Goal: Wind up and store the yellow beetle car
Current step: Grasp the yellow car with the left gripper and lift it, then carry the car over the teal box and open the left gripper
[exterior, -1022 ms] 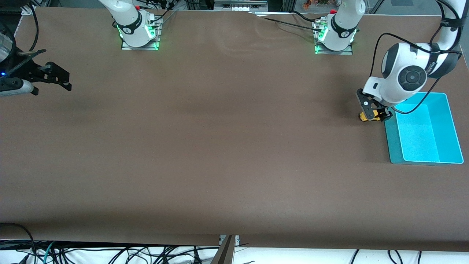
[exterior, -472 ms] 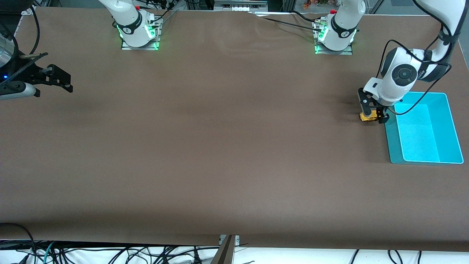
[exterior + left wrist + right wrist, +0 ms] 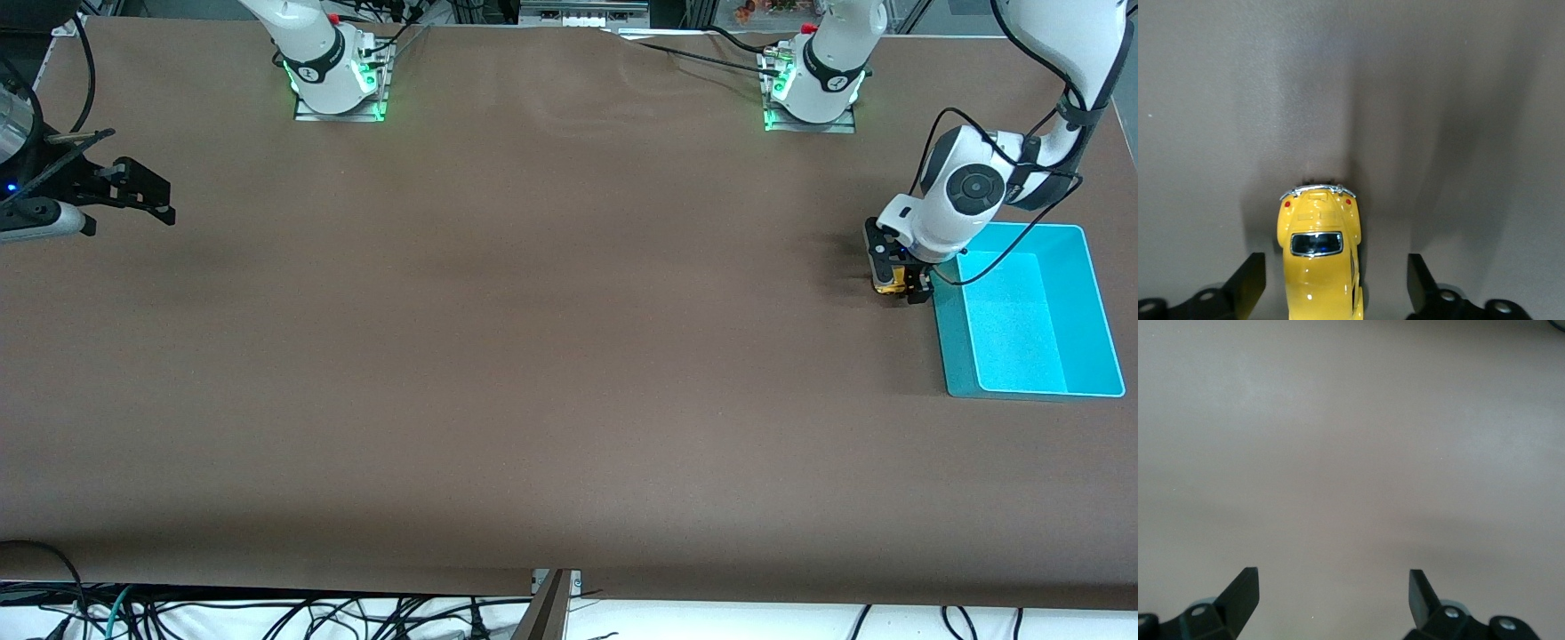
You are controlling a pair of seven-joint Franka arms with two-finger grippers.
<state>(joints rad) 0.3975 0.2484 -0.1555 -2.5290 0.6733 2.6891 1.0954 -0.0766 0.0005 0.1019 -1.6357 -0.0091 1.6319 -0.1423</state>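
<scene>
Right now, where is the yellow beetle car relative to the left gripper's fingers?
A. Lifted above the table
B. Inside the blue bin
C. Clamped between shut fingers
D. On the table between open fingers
D: the left gripper is open, its fingers apart from the yellow beetle car, which sits on the table.
</scene>
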